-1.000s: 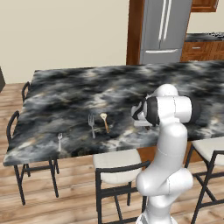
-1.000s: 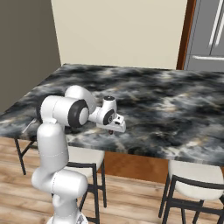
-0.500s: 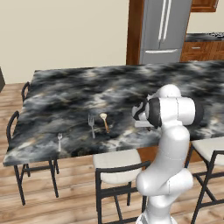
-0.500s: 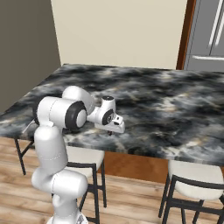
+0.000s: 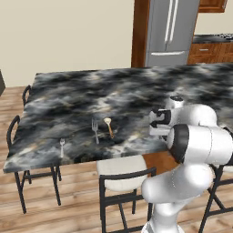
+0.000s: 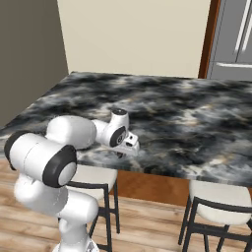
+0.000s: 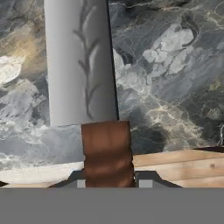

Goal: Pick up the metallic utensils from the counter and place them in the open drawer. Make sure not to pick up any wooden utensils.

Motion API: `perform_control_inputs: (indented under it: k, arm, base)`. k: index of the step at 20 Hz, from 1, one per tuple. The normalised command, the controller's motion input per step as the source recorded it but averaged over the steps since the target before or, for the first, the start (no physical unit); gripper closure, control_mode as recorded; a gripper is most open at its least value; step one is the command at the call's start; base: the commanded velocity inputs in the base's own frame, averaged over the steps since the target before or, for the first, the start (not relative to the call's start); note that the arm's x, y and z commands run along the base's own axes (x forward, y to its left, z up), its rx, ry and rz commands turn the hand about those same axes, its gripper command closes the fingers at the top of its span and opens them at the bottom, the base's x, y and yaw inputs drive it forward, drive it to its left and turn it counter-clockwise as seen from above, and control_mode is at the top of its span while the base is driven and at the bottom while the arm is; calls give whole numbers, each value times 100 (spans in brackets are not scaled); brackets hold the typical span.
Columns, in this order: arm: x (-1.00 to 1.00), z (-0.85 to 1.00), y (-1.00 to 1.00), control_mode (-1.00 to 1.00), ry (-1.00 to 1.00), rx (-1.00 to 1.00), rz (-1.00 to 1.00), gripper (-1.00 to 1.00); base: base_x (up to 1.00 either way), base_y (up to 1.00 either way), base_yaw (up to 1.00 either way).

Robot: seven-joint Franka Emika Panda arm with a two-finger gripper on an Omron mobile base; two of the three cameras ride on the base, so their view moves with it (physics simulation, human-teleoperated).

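The arm has clearly moved since a second ago at the near edge of the counter [image 5: 136,91], and the forks and spoon sit where they were. The cleaver [image 7: 83,70] is held up above the stone, silver blade pointing away from the hand, dark reddish handle right between the two finger tips of the claw [image 7: 108,183]. The tips sit tight against the handle on both sides, so it looks pinched, with the jaws only narrowly apart. Further left on the counter are the larger fork [image 5: 95,129] and the wooden spoon [image 5: 108,126] just beside it, and the small fork [image 5: 62,145] sits near the front edge.
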Motion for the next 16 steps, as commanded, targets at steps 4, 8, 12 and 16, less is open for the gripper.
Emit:
perform_control_inputs:
  k: [4, 8, 12, 16]
  arm:
    - [-72, 78, 0, -100, -2, 0, 0, 100]
    - [-59, 76, 10, -100, -2, 0, 0, 100]
    - [-47, 67, 13, -100, 0, 3, 0, 100]
    - [-37, 62, 22, -100, 0, 3, 2, 100]
  base:
    - [0, 0, 0]
    - [0, 0, 0]
    - [0, 0, 0]
    - [0, 0, 0]
